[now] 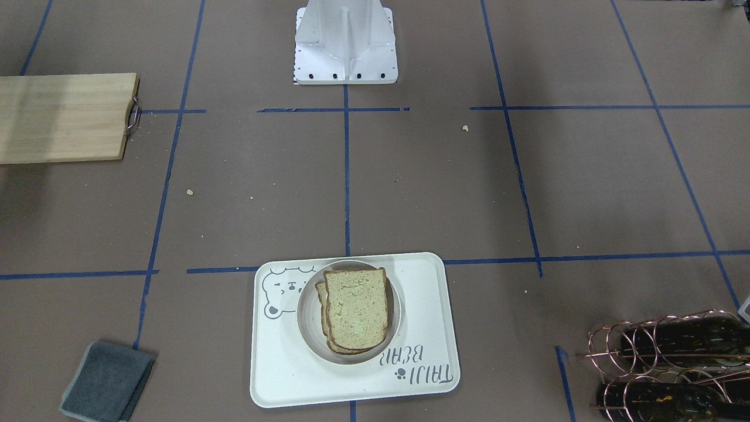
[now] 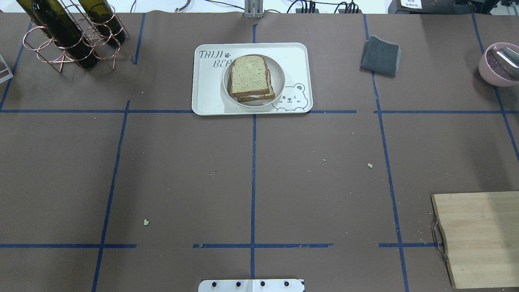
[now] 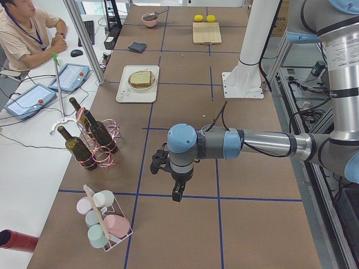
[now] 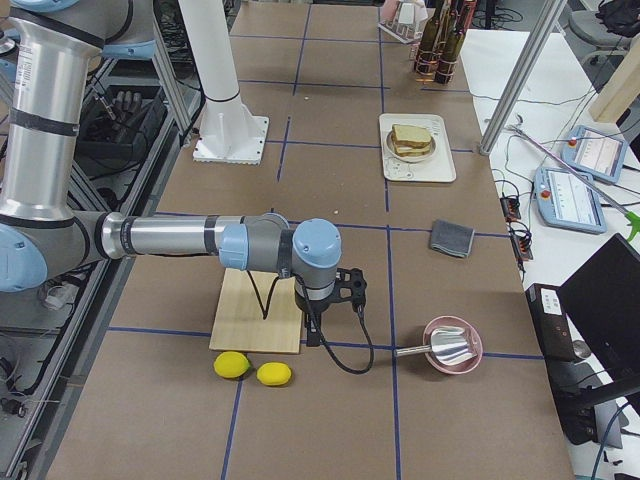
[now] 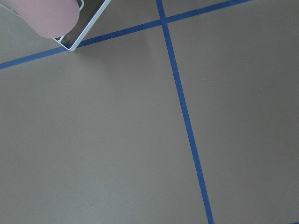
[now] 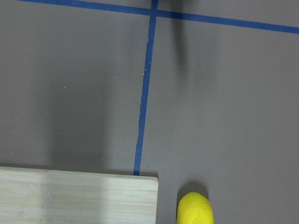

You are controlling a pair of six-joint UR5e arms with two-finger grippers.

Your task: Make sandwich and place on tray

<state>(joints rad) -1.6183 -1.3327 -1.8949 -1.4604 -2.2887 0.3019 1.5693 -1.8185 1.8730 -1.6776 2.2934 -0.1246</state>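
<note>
Sandwich [image 2: 250,77] first: where is it?
– In a shallow white bowl [image 2: 279,87] that stands on the tray [image 2: 206,95]. The tray lies against the tabletop's far edge, the operators' side, about midway along it. There are two slices, the upper one turned a little off the lower, with a pale strip of filling showing at one side.

Why the bowl under it?
– My guess is that it holds the stack together so it can be carried as one piece. With the stack on the tray, the task looks done to me.

And the arms, why so far off?
– Each hangs over its own end of the tabletop, well apart from the tray, which leaves the food free to be taken. The left gripper [image 3: 176,193] points down over bare table near the rack of cups [image 3: 104,224] at the left end. The right gripper [image 4: 312,335] points down beside a corner of the wooden board [image 4: 255,310], close to two lemons [image 4: 232,365], at the right end.

Spread or pressed together?
– I cannot tell for either. Only the side cameras catch them, small and edge-on, and the wrist cameras show table, not fingers. Neither seems to carry anything.
</note>
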